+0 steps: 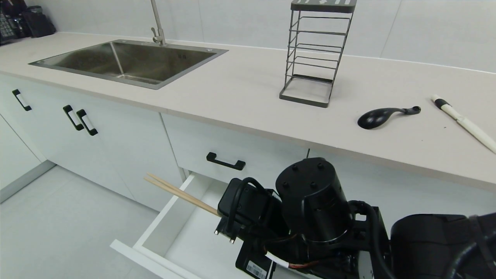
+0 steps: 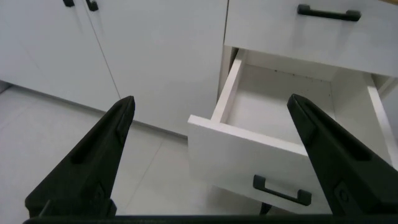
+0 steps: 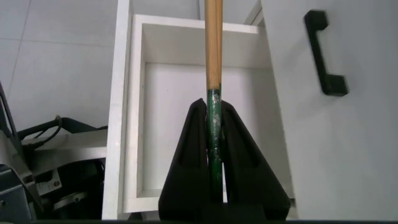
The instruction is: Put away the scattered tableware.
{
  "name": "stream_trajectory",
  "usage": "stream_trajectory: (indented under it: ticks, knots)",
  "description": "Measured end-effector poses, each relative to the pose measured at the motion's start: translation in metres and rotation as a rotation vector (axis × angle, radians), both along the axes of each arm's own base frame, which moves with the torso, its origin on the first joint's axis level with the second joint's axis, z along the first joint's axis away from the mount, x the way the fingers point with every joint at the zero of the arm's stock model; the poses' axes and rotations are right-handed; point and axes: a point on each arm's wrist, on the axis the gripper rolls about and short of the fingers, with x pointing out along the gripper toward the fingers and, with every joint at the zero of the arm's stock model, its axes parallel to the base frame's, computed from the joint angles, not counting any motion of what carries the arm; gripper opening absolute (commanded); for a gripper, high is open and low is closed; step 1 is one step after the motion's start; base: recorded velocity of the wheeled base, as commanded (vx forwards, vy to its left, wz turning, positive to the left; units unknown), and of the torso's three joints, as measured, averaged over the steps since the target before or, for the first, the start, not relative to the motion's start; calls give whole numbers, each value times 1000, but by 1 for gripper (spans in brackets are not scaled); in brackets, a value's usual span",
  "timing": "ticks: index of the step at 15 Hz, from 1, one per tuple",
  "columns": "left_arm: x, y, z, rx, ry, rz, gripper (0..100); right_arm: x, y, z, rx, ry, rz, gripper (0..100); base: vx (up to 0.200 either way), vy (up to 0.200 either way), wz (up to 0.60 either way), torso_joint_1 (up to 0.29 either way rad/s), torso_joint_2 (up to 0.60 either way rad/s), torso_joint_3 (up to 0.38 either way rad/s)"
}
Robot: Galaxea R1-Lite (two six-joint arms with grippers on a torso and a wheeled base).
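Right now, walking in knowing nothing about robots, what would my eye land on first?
Probably the wooden chopsticks clamped in the right gripper, sticking out over the open white drawer. After that, the black spoon lying alone on the countertop, near a tall wire rack.

Two chopsticks [image 1: 182,194]; one spoon [image 1: 374,118]; one white utensil [image 1: 471,128]; one rack [image 1: 323,5]; one sink [image 1: 89,54].

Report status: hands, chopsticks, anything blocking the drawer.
Right hand shut on chopsticks, above open drawer. Left hand open, empty. Black spoon, white utensil on counter. No obstruction seen.
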Motion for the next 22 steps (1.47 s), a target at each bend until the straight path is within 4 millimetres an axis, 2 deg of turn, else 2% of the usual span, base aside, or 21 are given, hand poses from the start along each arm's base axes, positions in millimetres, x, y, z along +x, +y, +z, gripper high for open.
stream_trajectory:
  ticks: [6, 18, 22]
  knots:
    - [0, 0, 0, 0, 0, 0, 100, 0, 0, 0, -2, 0, 1, 0, 0, 0, 0, -215, 320, 126]
    - [0, 0, 0, 0, 0, 0, 100, -1, -2, -4, 20, -12, 20, 0, 0, 0, 0, -8, 72, 26]
    - [0, 0, 0, 0, 0, 0, 100, -4, -10, -17, -23, -5, 26, 0, 0, 0, 0, 0, 0, 0]
